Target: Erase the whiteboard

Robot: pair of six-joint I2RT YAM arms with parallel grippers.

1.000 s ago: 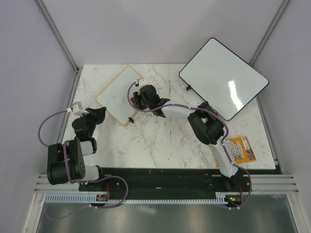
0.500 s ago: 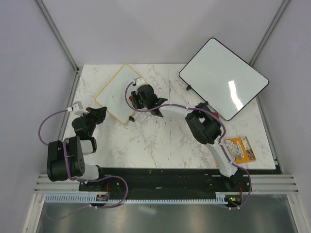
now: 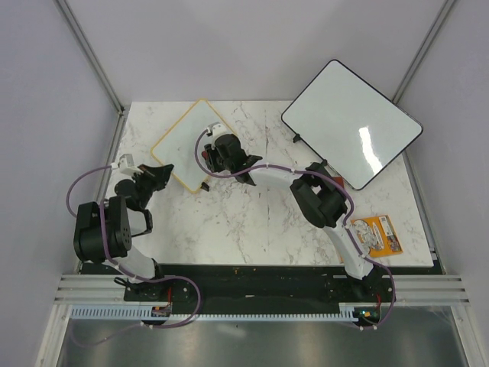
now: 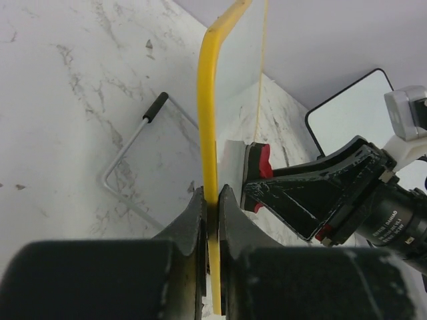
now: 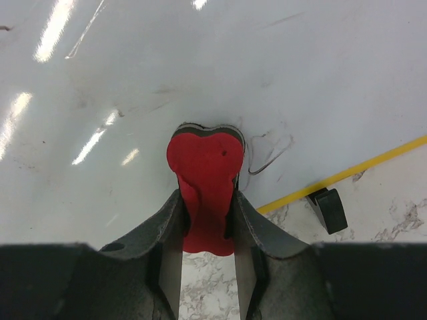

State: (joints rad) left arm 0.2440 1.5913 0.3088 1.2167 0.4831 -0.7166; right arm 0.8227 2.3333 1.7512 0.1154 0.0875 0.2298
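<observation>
Whiteboard (image 3: 183,141) sits at about 10 o'clock on the marble surface (image 3: 252,222), its long axis running roughly from 7 toward 1 o'clock. The left pincer (image 4: 211,197) is closed tight on its yellow frame along the lower-left edge, apparently steadying it. The right pincer (image 5: 203,207) is clamped on a red eraser (image 5: 203,170), whose felt end meets the white face.

In the right wrist view, a pen loop (image 5: 267,143) lies just beside the eraser at about 3 o'clock, so the next stroke probably has to go that way. The right arm is the nearer one. Fainter marks lie toward 10 o'clock.

From above, the right pincer (image 3: 218,153) hides the board's 4 o'clock edge. The left wrist view shows the board edge-on, so no marks are readable there. How hard the felt presses cannot be told.
</observation>
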